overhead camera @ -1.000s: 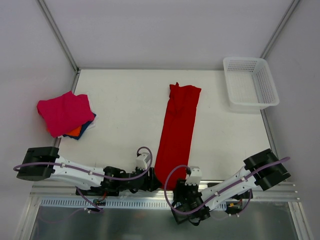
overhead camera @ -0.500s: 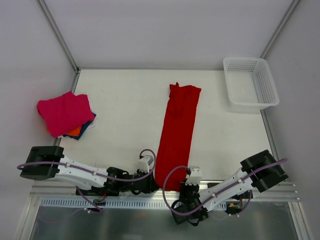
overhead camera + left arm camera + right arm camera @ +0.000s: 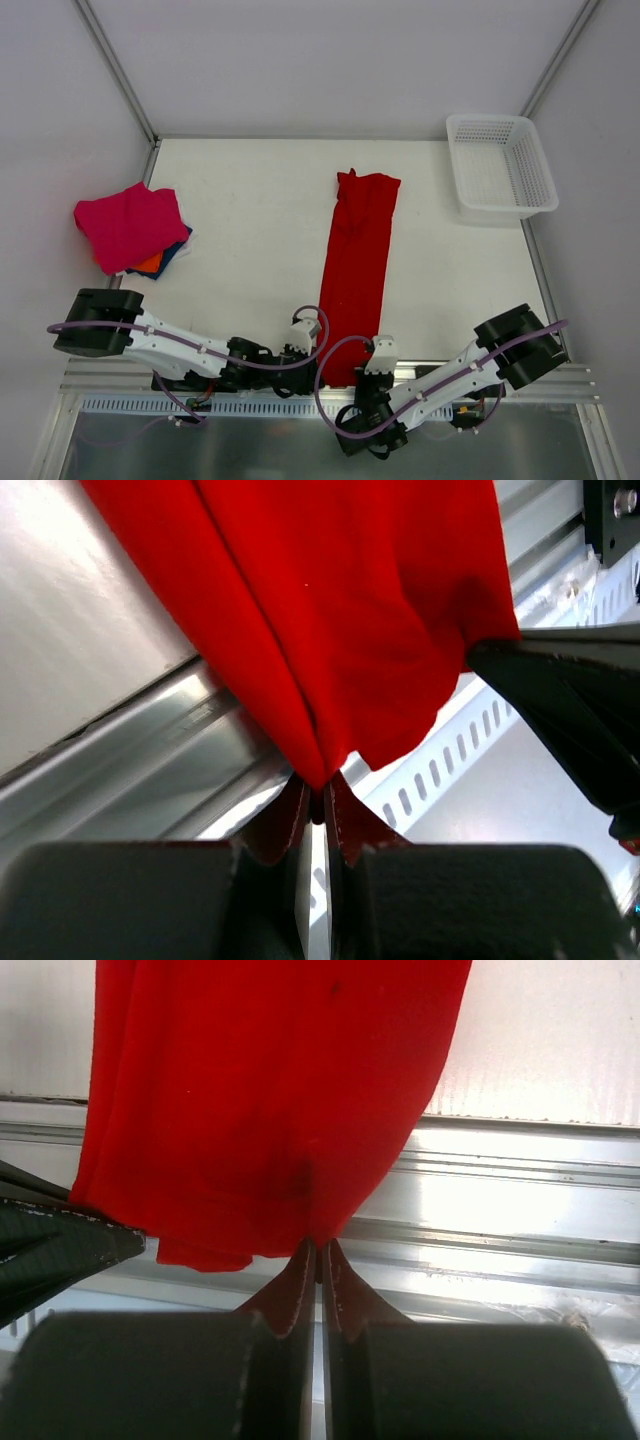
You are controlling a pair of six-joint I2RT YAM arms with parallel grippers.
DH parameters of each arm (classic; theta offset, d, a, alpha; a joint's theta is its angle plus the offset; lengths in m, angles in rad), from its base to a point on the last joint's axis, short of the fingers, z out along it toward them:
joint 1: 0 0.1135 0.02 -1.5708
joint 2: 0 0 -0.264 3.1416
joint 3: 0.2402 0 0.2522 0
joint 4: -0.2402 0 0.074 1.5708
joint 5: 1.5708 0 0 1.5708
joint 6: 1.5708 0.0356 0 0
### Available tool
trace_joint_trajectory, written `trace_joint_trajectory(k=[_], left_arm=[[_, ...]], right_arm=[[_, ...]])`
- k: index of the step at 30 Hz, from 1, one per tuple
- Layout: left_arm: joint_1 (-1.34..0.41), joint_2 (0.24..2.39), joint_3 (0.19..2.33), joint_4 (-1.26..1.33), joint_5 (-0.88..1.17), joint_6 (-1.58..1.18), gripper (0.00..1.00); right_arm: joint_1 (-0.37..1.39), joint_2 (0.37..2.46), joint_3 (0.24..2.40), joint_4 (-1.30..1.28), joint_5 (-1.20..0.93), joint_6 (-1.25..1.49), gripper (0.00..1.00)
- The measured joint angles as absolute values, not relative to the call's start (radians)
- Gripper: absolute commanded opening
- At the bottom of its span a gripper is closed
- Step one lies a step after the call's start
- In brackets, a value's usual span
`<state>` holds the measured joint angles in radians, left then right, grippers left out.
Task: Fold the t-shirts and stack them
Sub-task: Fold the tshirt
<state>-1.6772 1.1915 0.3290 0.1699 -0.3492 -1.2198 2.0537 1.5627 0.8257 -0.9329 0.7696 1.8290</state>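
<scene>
Top external view: I am stretching both arms low along the near edge of the tabletop (image 3: 250, 210), each reaching inward from its base at an outer corner toward the middle, elbows nearly flat. The two wrists are meeting at the near end of the red t-shirt (image 3: 355, 265).

In the left wrist view, my left hand (image 3: 317, 798) is pinching a lower corner of the red cloth, its fingers closed tight on a thin fold that is gathering into a point between them. In the right wrist view, my right hand (image 3: 318, 1250) is doing the same at the other near corner, clamped on a small pucker of the hem.

The red t-shirt is lying as a long narrow strip down the middle of the tabletop, running from the far side toward me, slightly angled, with soft creases along its length. Its near end is hanging past the tabletop's edge over the metal rail (image 3: 500, 1210).

At the left edge, the magenta-pink t-shirt (image 3: 128, 225) is sitting folded on top of the orange t-shirt (image 3: 150, 264) and the dark blue t-shirt (image 3: 174, 252). The white mesh basket (image 3: 500, 205) is standing at the far right corner.
</scene>
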Motion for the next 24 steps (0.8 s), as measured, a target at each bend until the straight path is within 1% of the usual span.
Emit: trace_joint_trajectory(k=[9,13,18,24], left_arm=[[-1.733,1.256,0.401,0.115,-0.406,-1.222,0.00],[-1.771,1.251,0.435,0.059,-0.424,-1.245,0.00],[-1.807,1.188,0.468,-0.030,-0.442,-1.267,0.00],[-1.783,1.102,0.472,-0.106,-0.516,-1.279,0.00]], right_arm=[[2.073,1.567,0.836,-0.973,0.762,1.829,0.01],[2.091,1.579,0.883,-1.044,0.758,1.829,0.01],[2.113,1.604,0.981,-1.168,0.762,1.830,0.01],[2.113,1.579,0.939,-1.239,0.781,1.830,0.01]])
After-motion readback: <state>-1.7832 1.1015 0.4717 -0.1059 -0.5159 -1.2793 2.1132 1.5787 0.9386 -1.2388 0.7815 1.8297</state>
